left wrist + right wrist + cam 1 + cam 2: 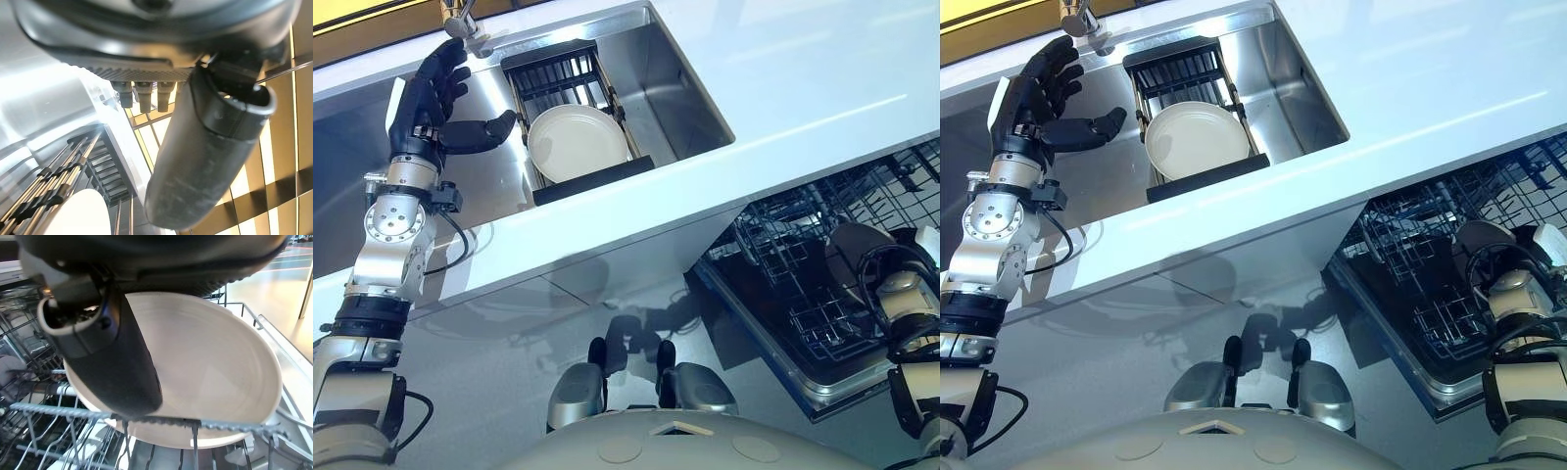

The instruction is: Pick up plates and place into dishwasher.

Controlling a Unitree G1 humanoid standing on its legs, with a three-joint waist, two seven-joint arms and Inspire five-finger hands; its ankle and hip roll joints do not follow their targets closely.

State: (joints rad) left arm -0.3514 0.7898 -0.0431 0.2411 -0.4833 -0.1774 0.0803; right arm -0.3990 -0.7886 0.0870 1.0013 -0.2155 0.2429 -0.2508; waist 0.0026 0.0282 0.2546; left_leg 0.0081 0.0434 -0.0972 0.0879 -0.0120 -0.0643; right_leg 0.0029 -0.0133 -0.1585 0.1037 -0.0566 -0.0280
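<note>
Plates are in two places: one white plate (578, 143) lies in the black drying rack (563, 73) inside the sink (680, 93), toward the rack's near end, and a second plate (215, 382) stands among the wire tines of the dishwasher rack (822, 284) at the right. Going left to right, the left hand (435, 93) is raised over the sink's left part, just beside the drying rack, fingers spread upward and thumb stretched toward the plate's rim, wide and holding nothing. To take that plate well, I judge the hand should come down at the near rim, slip the thumb over the edge and the fingers under it, and lift clear of the rack's bars before swinging right. The right hand (112, 362) is low in the dishwasher rack, its thumb lying across the second plate's face; whether its fingers grip the plate I cannot tell. That plate should sit fully between tines before any release.
</note>
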